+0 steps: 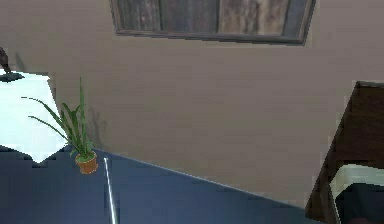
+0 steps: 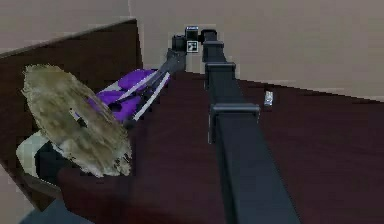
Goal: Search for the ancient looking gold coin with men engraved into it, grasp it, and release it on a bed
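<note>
**Stretch robot at a bed with a dark reddish-brown cover** [image 2: 320, 150], its dark square-bar arm [image 2: 235, 130] stretched out across the top. The gripper [image 2: 138, 102] lies against a purple-and-white object [image 2: 118, 100] resting on the surface. The fingers [image 2: 152, 85] grip the ancient-looking gold coin.

Just left of the object is the coin, a rough tan disc. A small pale speck [image 2: 269, 98] on the surface right of the arm is too small to name.

By this reading the task is in its release stage, with the coin grasped. Only the release on the bed is left to do. A white flat slab [image 1: 25, 105] at the forward view's left may be bedding, though that is unsure.

As for containers, a small terracotta pot [image 1: 88, 163] on the dark blue floor [image 1: 200, 205] holds a green long-leaved plant [image 1: 68, 122]. Whether the purple-and-white object is a container is unclear. A dark framed window [image 1: 210, 18] tops the beige wall [image 1: 220, 100].
</note>
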Tool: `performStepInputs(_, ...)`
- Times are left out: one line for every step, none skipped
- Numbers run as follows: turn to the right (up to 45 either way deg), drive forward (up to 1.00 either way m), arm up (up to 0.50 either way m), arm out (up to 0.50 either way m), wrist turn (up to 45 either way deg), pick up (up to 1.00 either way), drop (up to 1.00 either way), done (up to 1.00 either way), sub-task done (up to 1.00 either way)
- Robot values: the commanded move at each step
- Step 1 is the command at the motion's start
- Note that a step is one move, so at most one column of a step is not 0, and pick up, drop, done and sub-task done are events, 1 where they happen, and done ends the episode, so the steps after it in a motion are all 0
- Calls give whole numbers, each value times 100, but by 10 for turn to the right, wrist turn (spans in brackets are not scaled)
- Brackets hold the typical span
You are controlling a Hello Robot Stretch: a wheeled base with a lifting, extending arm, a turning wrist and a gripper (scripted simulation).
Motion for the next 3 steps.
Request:
performStepInputs(0,0,0,0,450,0,0,0,0)
performStepInputs(0,0,0,0,450,0,0,0,0)
performStepInputs(0,0,0,0,450,0,0,0,0)
